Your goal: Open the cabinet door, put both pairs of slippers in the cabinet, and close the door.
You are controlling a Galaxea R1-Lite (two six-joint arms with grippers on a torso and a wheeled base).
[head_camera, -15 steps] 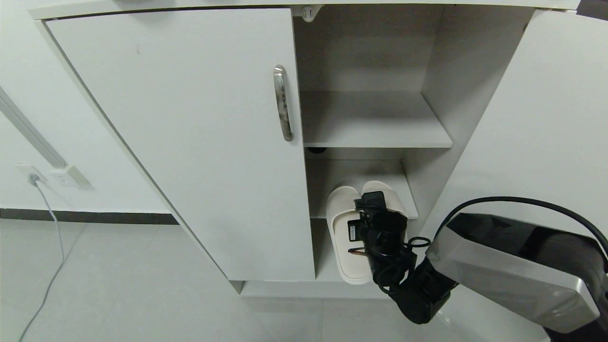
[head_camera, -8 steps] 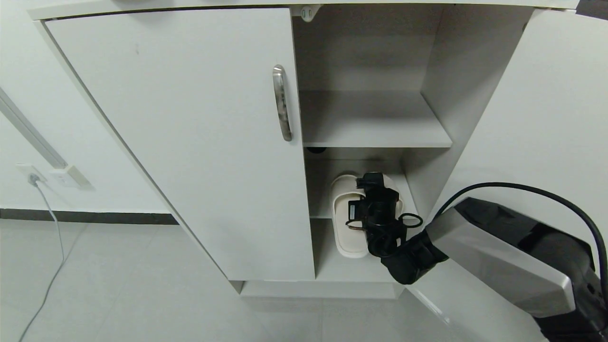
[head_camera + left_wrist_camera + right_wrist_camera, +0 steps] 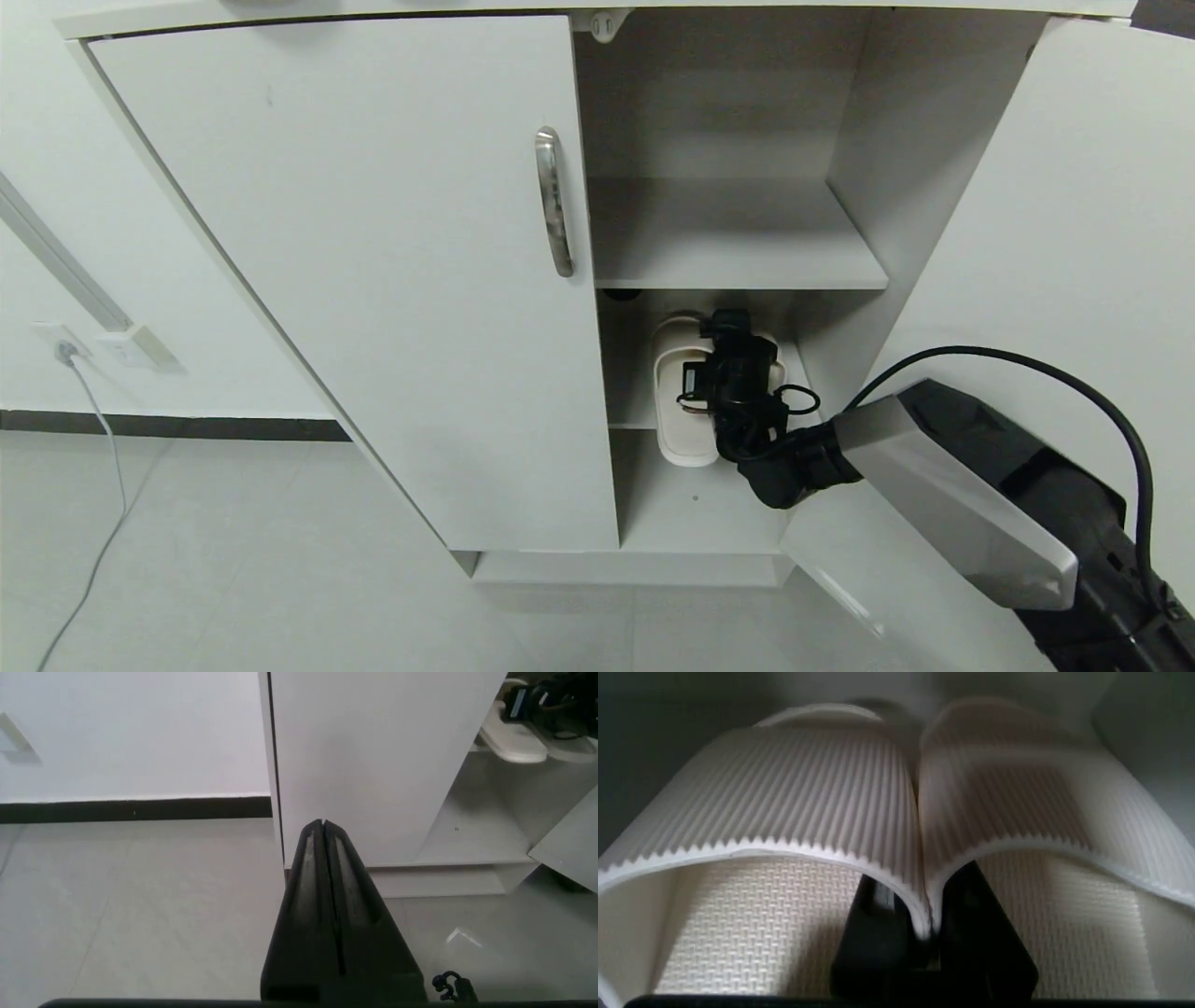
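Observation:
The white cabinet (image 3: 868,140) has its right door (image 3: 1055,233) swung open and its left door (image 3: 373,261) closed. My right gripper (image 3: 733,369) is shut on a pair of white slippers (image 3: 674,411), pinching their two inner straps together. The slippers lie on the lower shelf (image 3: 627,392) inside the open compartment, heels hanging over its front edge. In the right wrist view the ribbed straps (image 3: 813,793) arch over my right gripper (image 3: 926,929). My left gripper (image 3: 322,831) is shut on nothing and hangs low over the floor in front of the closed door.
An upper shelf (image 3: 728,233) and the bottom compartment floor (image 3: 672,513) are bare. The metal handle (image 3: 555,201) sticks out at the closed door's edge. A wall socket with a cable (image 3: 65,353) is on the left. Tiled floor (image 3: 280,597) lies open in front.
My right gripper has carried the slippers from in front of the bottom compartment up and deeper into the cabinet, onto the lower shelf.

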